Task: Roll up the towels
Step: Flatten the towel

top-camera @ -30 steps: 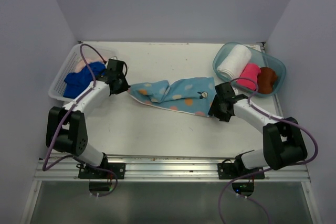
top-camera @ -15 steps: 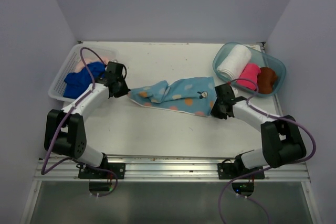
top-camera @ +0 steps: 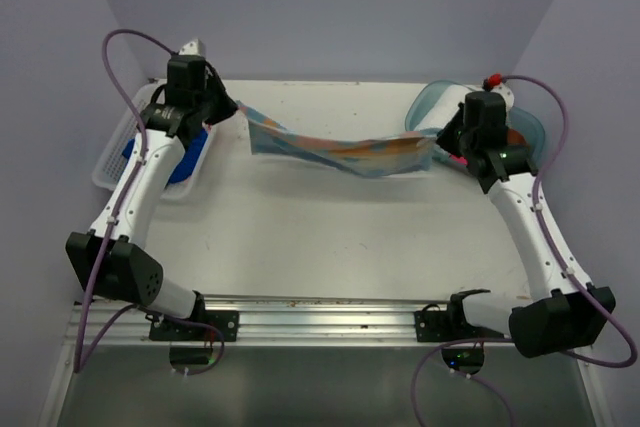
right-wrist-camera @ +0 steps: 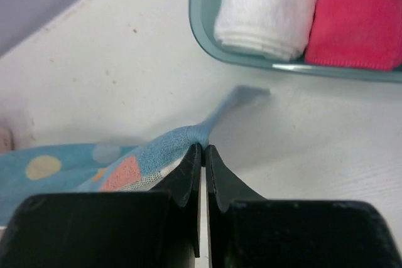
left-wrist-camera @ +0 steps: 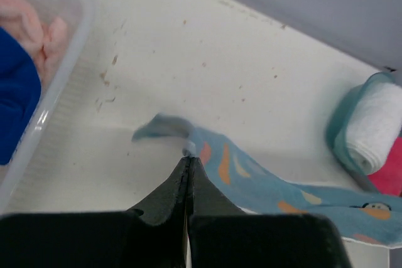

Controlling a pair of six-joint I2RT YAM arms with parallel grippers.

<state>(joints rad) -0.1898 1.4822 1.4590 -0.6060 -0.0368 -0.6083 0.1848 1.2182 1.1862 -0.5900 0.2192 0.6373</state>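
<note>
The light blue cartoon-print towel (top-camera: 340,155) hangs stretched in the air between both grippers, sagging in the middle above the table. My left gripper (top-camera: 238,112) is shut on its left corner, with the towel (left-wrist-camera: 251,183) trailing right from the pinched tips (left-wrist-camera: 187,158). My right gripper (top-camera: 440,147) is shut on the opposite corner, where the cloth (right-wrist-camera: 144,158) bunches at the tips (right-wrist-camera: 203,147). A royal blue towel (left-wrist-camera: 12,105) and a pale peach towel (left-wrist-camera: 38,29) lie in the basket. Rolled white (right-wrist-camera: 270,4) and hot pink (right-wrist-camera: 358,17) towels sit in the tub.
The white lattice basket (top-camera: 110,162) stands at the far left, partly under the left arm. The clear teal tub (right-wrist-camera: 207,36) is at the far right, close behind the right gripper. Grey walls enclose the table on three sides.
The right gripper shut on the towel's right corner. Both arms then rose and swung toward the back, lifting the towel off the table and pulling it taut between them.
</note>
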